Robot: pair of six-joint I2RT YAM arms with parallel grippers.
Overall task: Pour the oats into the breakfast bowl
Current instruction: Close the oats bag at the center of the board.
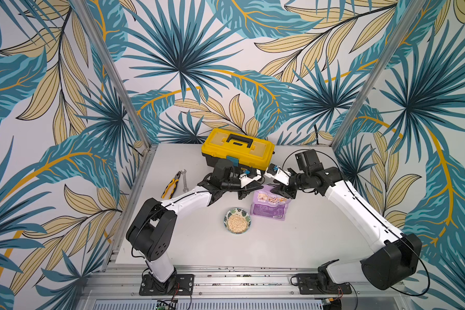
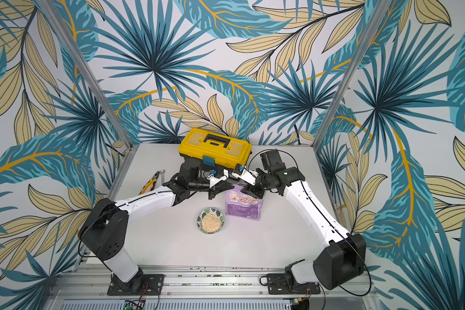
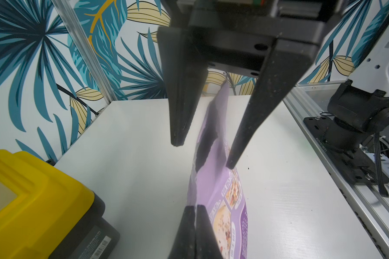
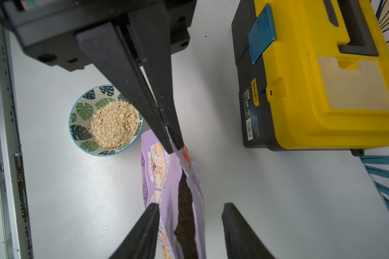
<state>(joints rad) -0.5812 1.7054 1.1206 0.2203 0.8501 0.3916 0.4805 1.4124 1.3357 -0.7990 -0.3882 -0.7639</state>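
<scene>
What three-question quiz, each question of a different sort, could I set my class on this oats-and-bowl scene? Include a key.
1. True or false: the breakfast bowl is empty.
2. Which gripper is shut on the pouch? A. left gripper B. right gripper C. both
3. Fill in: behind the pouch stands a yellow ____.
Key: 1 false, it holds oats. 2 A; the right gripper's jaws stand open astride the pouch's top. 3 toolbox.
</scene>
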